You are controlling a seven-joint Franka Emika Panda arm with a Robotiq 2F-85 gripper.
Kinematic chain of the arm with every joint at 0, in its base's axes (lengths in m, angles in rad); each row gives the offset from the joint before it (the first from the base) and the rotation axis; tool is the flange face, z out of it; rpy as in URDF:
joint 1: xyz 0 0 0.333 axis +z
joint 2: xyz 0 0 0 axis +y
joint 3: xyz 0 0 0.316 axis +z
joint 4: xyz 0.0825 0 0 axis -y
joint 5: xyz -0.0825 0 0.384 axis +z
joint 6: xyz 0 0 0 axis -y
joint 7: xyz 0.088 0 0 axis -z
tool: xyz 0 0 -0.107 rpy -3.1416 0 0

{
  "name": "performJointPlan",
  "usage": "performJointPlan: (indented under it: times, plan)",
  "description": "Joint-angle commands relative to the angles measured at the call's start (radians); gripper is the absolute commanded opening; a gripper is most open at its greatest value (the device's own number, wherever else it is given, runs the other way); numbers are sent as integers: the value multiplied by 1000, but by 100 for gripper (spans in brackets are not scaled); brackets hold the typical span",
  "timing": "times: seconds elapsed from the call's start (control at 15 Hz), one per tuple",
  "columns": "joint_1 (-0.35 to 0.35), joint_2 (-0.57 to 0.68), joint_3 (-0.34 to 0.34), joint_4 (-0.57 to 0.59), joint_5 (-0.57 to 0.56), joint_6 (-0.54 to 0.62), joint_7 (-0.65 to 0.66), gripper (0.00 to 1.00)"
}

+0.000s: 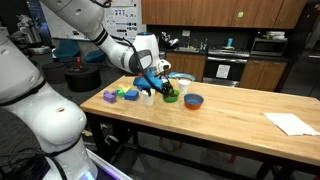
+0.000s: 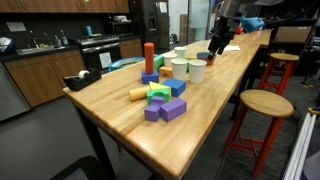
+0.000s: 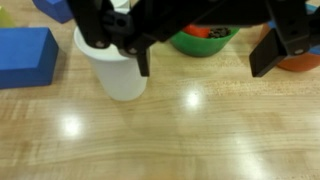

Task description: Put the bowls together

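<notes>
The green bowl (image 3: 205, 42) sits on the wooden table with something orange-red and something dark inside it; it also shows in an exterior view (image 1: 170, 97). The orange-red bowl (image 1: 193, 100) stands just beside it with a blue inside. In the wrist view only an orange and blue edge (image 3: 302, 62) shows, behind a finger. That is the orange bowl. My gripper (image 3: 203, 72) hangs open and empty above the table beside the green bowl, with a dark finger on either side. It shows in both exterior views (image 1: 160, 87) (image 2: 216, 48).
A white cup (image 3: 115, 65) stands close beside one finger, and more white cups (image 2: 190, 69) stand nearby. A blue block (image 3: 25, 55) and other toy blocks (image 2: 162, 100) lie further along the table. A white paper (image 1: 290, 123) lies at the far end. Stools (image 2: 262, 105) stand by the table's edge.
</notes>
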Motion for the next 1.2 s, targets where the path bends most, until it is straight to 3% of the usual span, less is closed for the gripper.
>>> performJointPlan:
  times: [0.0, 0.53, 0.67, 1.0, 1.13]
  plan:
    - [47, 1, -33, 78, 134, -94, -32, 100]
    - [98, 133, -46, 267, 420, -188, -59, 100]
    - [70, 99, -15, 227, 396, -164, -41, 100]
    - [66, 116, -10, 235, 399, -164, -42, 100]
    - [43, 132, 8, 226, 367, -113, 57, 100]
